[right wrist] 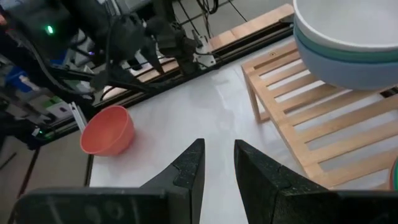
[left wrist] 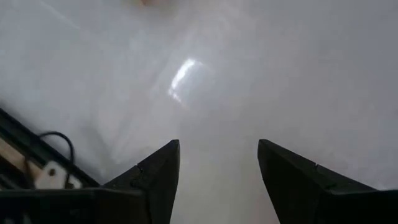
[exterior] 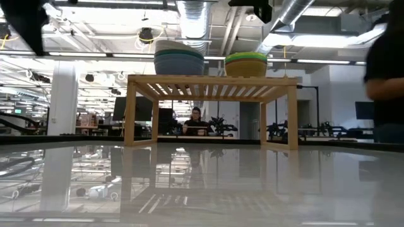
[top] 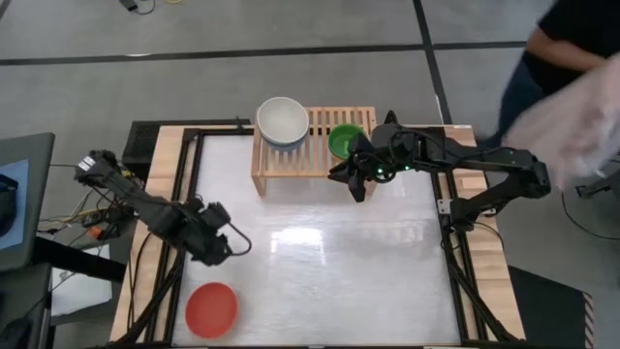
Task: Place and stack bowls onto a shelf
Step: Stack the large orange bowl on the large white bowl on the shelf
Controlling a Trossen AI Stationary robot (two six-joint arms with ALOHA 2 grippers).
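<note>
The light-wood shelf [top: 320,160] [exterior: 211,85] stands at the table's far edge. On its left part sits a stack of bowls [top: 283,122] [exterior: 179,61] [right wrist: 348,43], white on top with bluish ones beneath. On its right part a green bowl [top: 343,142] [exterior: 246,58] sits in a yellow one [exterior: 246,68]. A red bowl [top: 211,308] [right wrist: 107,129] rests on the table near the near left corner. My right gripper [top: 356,184] [right wrist: 219,171] hovers by the shelf's near right side, open by a narrow gap and empty. My left gripper [top: 232,242] [left wrist: 219,168] hangs open over bare table, beyond the red bowl.
A person [top: 572,78] [exterior: 386,69] stands beyond the table's far right corner. Black frame rails run along the table's left and right edges [top: 184,213]. The white tabletop [top: 329,271] between the shelf and the near edge is bare apart from the red bowl.
</note>
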